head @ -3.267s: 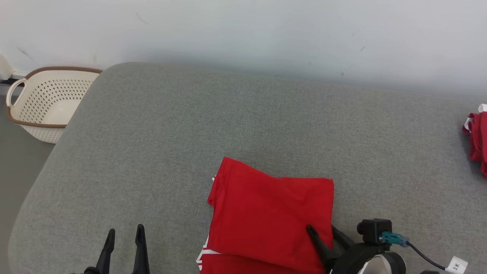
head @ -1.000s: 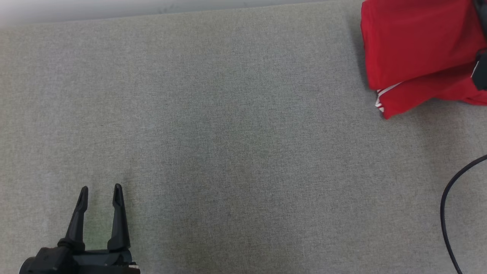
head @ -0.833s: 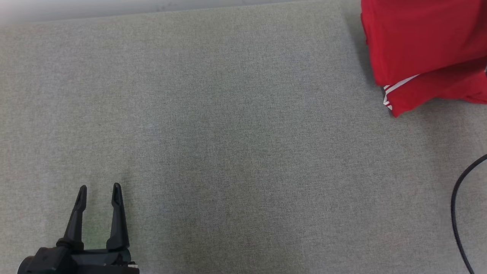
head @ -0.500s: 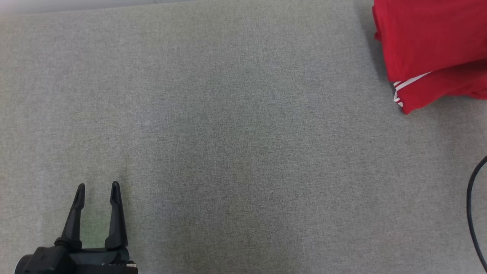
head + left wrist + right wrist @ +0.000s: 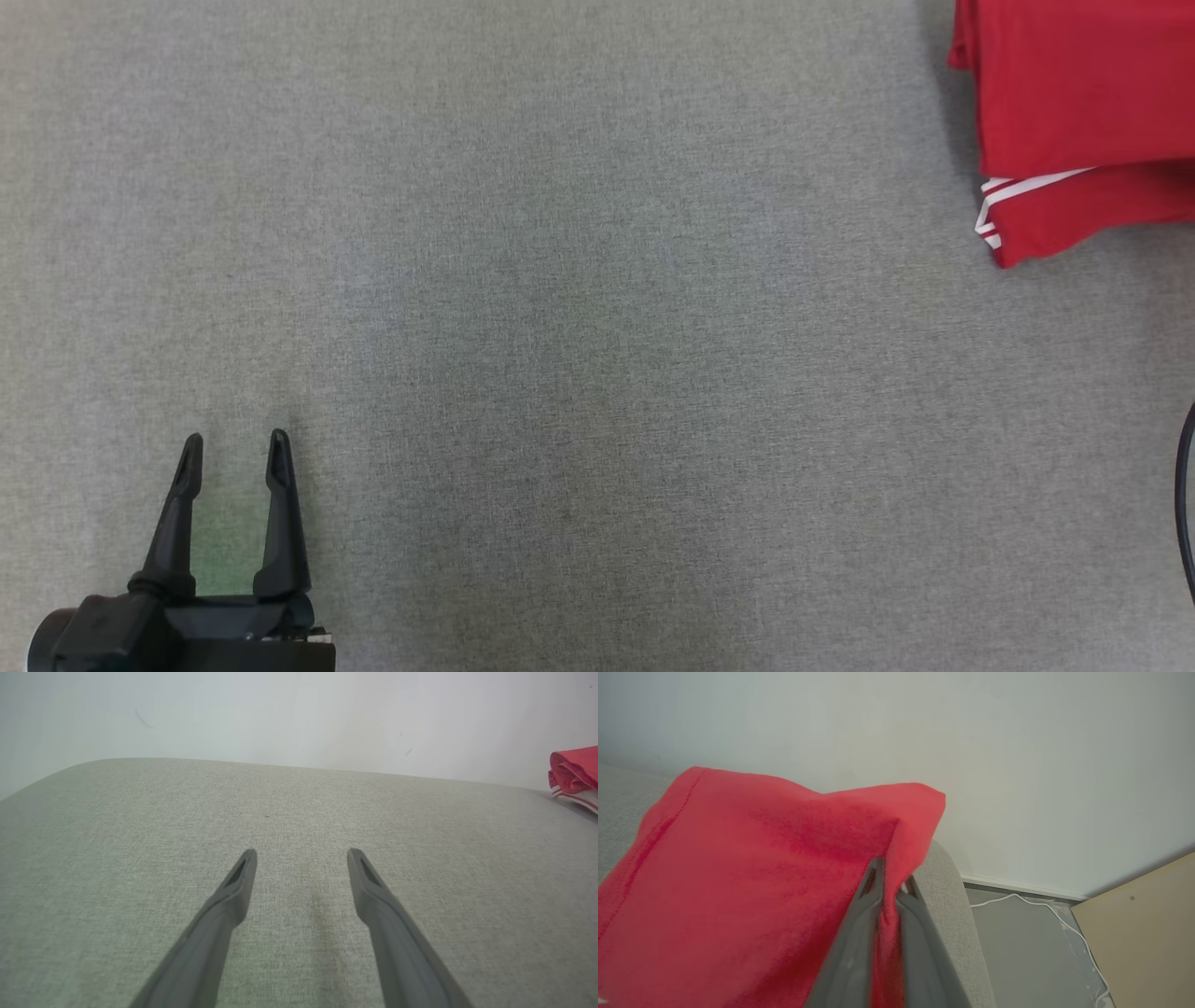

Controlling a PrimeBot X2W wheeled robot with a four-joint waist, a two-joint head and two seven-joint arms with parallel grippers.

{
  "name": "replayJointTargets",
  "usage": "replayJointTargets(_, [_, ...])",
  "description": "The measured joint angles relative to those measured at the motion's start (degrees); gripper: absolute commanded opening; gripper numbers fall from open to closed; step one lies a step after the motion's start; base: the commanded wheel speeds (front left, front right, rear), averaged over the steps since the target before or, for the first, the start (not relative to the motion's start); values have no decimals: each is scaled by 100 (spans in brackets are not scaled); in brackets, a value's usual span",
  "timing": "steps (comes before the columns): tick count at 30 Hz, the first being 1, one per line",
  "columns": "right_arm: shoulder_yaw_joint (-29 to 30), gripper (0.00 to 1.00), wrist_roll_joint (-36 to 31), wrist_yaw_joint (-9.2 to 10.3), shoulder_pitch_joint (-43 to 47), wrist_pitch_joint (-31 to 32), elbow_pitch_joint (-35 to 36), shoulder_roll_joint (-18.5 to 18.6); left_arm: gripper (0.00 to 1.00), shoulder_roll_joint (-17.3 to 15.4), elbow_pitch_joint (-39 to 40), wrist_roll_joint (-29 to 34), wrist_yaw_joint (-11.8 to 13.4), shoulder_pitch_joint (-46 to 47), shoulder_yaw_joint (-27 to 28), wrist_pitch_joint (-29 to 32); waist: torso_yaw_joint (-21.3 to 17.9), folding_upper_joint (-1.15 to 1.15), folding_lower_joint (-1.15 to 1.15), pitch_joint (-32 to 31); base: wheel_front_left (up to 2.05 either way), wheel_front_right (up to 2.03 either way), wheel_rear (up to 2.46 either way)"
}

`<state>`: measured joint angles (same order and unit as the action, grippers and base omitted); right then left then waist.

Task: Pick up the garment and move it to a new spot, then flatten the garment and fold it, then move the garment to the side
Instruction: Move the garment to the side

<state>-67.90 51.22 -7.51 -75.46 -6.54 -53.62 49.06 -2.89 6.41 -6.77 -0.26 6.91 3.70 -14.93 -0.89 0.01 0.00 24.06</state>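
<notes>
right hand (image 5: 892, 873) clenched on garment (image 5: 1083, 84); garment carried farther right; left hand (image 5: 233, 439) released

Before me is a wide grey fabric surface (image 5: 597, 327). On its right part lies a folded red garment (image 5: 1083, 93).

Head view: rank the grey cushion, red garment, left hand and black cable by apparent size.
1. grey cushion, by far.
2. red garment, cut off by the frame.
3. left hand, nearly as large, but nearer the camera.
4. black cable, a sliver.
</notes>
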Motion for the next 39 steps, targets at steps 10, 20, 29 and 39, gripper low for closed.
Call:
replayJointTargets(10, [-201, 100, -315, 0, -168, -197, -676, -178, 100, 1, 2, 25, 11, 16, 31, 0, 30, 0, 0, 94, 0, 0, 0])
replayJointTargets(20, [482, 100, 313, 0, -93, -820, -455, -442, 100, 2, -114, -97, 99, 10, -51, -1, -5, 0, 0, -229, 0, 0, 0])
replayJointTargets(29, [2172, 100, 10, 0, 841, -859, 482, -625, 100, 2, -270, -237, 156, -35, -130, 0, -14, -1, -1, -621, 0, 0, 0])
replayJointTargets(39, [3956, 100, -1071, 0, 2696, -859, 1516, -1492, 100, 1, -458, -385, 213, -146, -247, 0, 29, -1, -1, -1146, 0, 0, 0])
